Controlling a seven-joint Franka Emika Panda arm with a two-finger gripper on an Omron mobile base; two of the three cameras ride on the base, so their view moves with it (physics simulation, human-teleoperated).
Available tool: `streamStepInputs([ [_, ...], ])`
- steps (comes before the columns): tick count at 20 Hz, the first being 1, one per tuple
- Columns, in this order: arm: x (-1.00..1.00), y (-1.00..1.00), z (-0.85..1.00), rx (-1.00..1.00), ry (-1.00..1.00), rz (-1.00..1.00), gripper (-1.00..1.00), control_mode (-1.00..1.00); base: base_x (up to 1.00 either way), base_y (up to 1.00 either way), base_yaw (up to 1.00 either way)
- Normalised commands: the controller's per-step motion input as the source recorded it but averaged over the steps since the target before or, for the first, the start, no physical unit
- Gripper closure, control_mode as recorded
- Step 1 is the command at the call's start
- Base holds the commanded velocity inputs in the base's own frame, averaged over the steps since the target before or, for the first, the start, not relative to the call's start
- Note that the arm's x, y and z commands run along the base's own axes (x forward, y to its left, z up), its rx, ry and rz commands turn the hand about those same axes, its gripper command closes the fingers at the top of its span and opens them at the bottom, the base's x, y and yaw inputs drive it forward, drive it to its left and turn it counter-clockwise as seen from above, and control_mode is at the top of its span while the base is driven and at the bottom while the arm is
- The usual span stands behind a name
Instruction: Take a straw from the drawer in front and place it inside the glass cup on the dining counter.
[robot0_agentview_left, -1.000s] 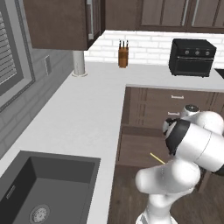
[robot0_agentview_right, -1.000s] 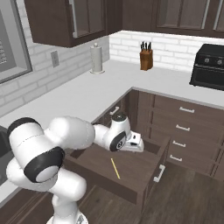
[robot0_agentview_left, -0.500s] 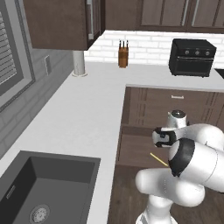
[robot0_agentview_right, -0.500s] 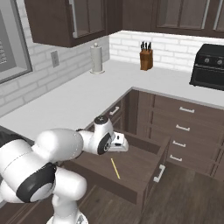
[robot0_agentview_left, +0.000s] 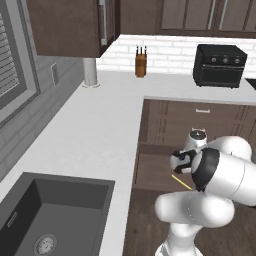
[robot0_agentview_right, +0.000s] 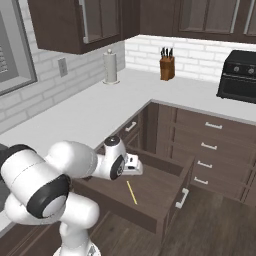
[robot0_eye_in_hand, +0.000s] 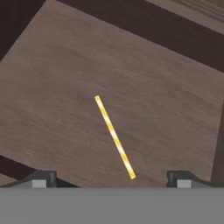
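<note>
The straw (robot0_eye_in_hand: 114, 137) is a thin, straight, pale yellow stick with a faint banded pattern, lying flat and diagonal on the floor of the open drawer (robot0_agentview_right: 155, 192). The drawer is wide and shallow, of dark brown wood with a fine horizontal grain, and carries a small metal handle (robot0_agentview_right: 181, 198) on its front panel. The gripper (robot0_eye_in_hand: 112, 179) hangs above the drawer floor with its jaws spread wide, one dark, blocky fingertip (robot0_eye_in_hand: 40, 178) at each side of the hand view; the straw's near end lies between them, untouched, and nothing is held. In the right base view the white arm (robot0_agentview_right: 75, 162) reaches over the drawer's left wall, and the straw (robot0_agentview_right: 131, 192) lies just beside the hand. The worktop (robot0_agentview_left: 85, 135) is smooth and white, set against a white brick backsplash. On it stand a wooden knife block (robot0_agentview_left: 141, 63), a black boxy oven (robot0_agentview_left: 220, 65) and a white paper-towel roll (robot0_agentview_right: 110, 67). A dark grey rectangular sink (robot0_agentview_left: 50, 220) is recessed at the near left. Dark brown cabinets (robot0_agentview_right: 212, 145) with metal handles flank the drawer.
</note>
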Motion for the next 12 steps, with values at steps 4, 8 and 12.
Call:
streamStepInputs([
  [4, 0.05, 0.03, -0.27, 0.0, 0.0, 0.01, -1.0, -1.0, 0.0, 0.0, 0.0],
  [8, 0.14, 0.01, -0.34, 0.0, 0.0, 0.03, -1.0, -1.0, 0.0, 0.0, 0.0],
  [12, 0.2, 0.0, -0.35, 0.0, 0.0, 0.03, -1.0, -1.0, 0.0, 0.0, 0.0],
])
